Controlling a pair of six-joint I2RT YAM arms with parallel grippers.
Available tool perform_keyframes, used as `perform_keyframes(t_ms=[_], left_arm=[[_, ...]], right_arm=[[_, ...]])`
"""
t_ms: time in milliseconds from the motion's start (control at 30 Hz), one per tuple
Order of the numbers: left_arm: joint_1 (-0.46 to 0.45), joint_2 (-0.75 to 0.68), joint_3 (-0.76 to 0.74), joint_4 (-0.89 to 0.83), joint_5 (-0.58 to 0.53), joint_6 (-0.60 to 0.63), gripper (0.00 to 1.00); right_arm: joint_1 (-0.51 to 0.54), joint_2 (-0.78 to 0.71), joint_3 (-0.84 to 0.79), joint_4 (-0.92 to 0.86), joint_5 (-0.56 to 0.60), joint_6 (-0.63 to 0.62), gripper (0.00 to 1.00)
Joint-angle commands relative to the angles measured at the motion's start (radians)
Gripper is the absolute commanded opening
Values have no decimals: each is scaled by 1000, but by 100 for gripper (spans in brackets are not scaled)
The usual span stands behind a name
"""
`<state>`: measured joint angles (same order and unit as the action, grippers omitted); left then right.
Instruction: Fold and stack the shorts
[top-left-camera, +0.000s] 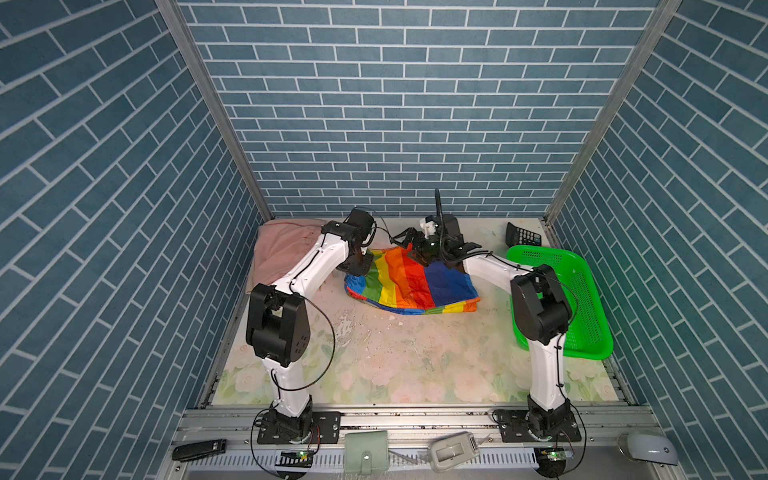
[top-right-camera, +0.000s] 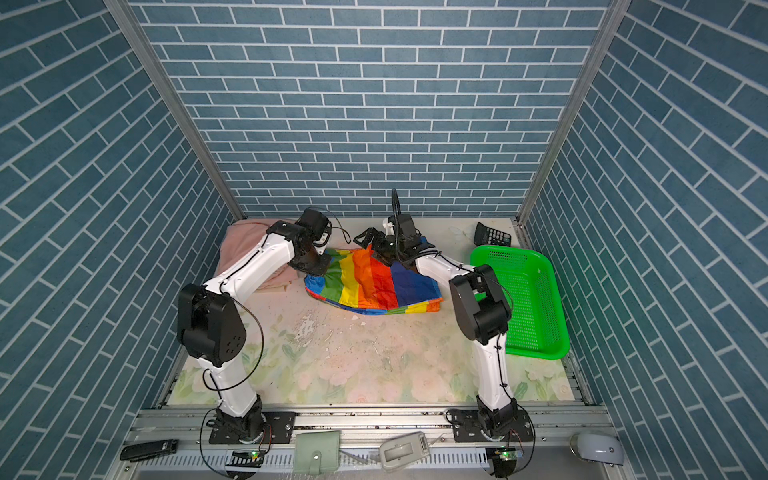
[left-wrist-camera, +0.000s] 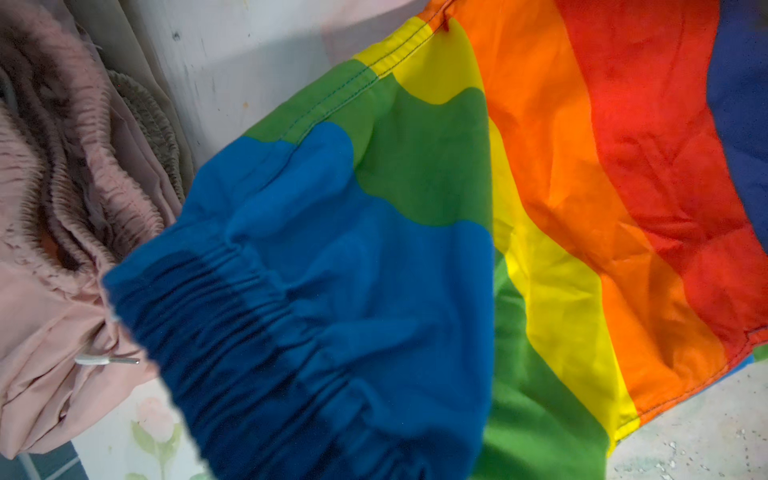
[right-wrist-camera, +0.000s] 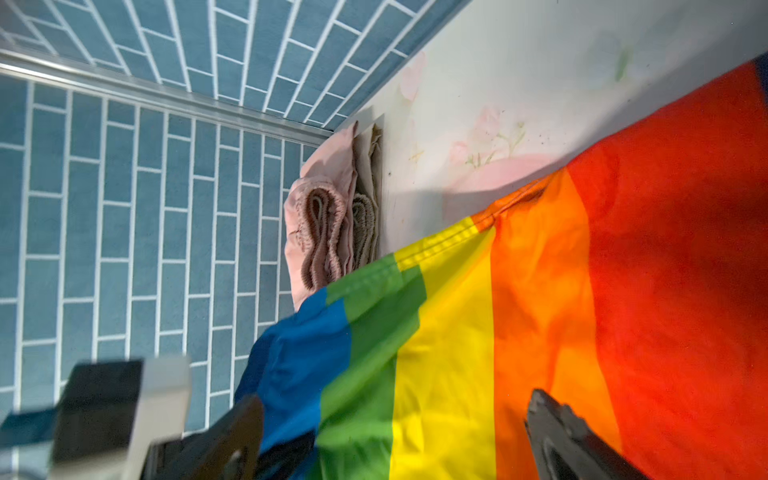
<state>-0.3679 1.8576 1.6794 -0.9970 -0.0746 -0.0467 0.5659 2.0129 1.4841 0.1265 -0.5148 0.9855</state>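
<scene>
The shiny rainbow-striped cloth shorts (top-left-camera: 415, 286) lie spread across the far middle of the floral-printed table (top-left-camera: 395, 357), with the waist end toward the left; the left gripper (top-left-camera: 358, 267) is closed at the blue gathered waistband (left-wrist-camera: 257, 332), seemingly pinching it, though its fingers are hidden in the left wrist view; the right gripper (right-wrist-camera: 399, 436) hangs over the orange and red stripes with its jaws spread wide, holding nothing; in the far left corner the folded salmon-pink cloth shorts (top-left-camera: 278, 249) rest on top of the folded beige cloth shorts (right-wrist-camera: 368, 216), just beside the rainbow pair; the green plastic mesh basket (top-left-camera: 582, 282) stands at the right edge, apart from all three.
</scene>
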Motion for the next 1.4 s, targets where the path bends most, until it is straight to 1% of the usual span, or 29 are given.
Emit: perform_keyframes(t_ms=[0, 67, 133, 267, 367, 500, 567, 633, 733, 800, 867, 967, 1067, 1133, 1233, 1367], left_arm=[[-2, 20, 49, -26, -12, 11, 4], [-1, 20, 57, -25, -3, 5, 2], [-1, 21, 59, -23, 0, -2, 0], [-2, 15, 45, -16, 6, -13, 0], [-1, 9, 33, -11, 10, -15, 0], [-1, 9, 34, -11, 9, -16, 0], [0, 12, 36, -15, 3, -11, 0], [0, 17, 46, -31, -5, -3, 0], [0, 23, 76, -71, -32, 20, 0], [0, 24, 97, -97, -69, 39, 0], [0, 31, 130, -135, -110, 55, 0], [1, 55, 191, -200, -164, 89, 0], [0, 86, 258, -264, -198, 121, 0], [-1, 106, 301, -293, -215, 128, 0], [-16, 147, 389, -350, -222, 108, 0], [-75, 237, 561, -457, -224, 64, 0]], right_arm=[[21, -72, -192, 49, 56, -70, 99], [40, -101, -293, 137, 22, -39, 99], [75, -128, -353, 180, 9, -38, 99], [163, -152, -429, 215, -10, -36, 99], [209, -124, -451, 203, -1, -45, 99], [235, -31, -454, 194, -2, -34, 99], [238, 10, -447, 197, -21, -27, 99], [235, -3, -443, 200, -33, -21, 99], [210, -106, -413, 98, -21, -81, 99], [173, -191, -410, 39, -14, -115, 99], [110, -275, -415, -52, 6, -154, 99], [0, -349, -407, -217, 47, -229, 99], [-102, -359, -409, -305, 37, -265, 99], [-136, -350, -406, -344, 34, -297, 99], [-155, -336, -417, -352, 38, -318, 99], [-158, -298, -438, -320, 32, -317, 99]])
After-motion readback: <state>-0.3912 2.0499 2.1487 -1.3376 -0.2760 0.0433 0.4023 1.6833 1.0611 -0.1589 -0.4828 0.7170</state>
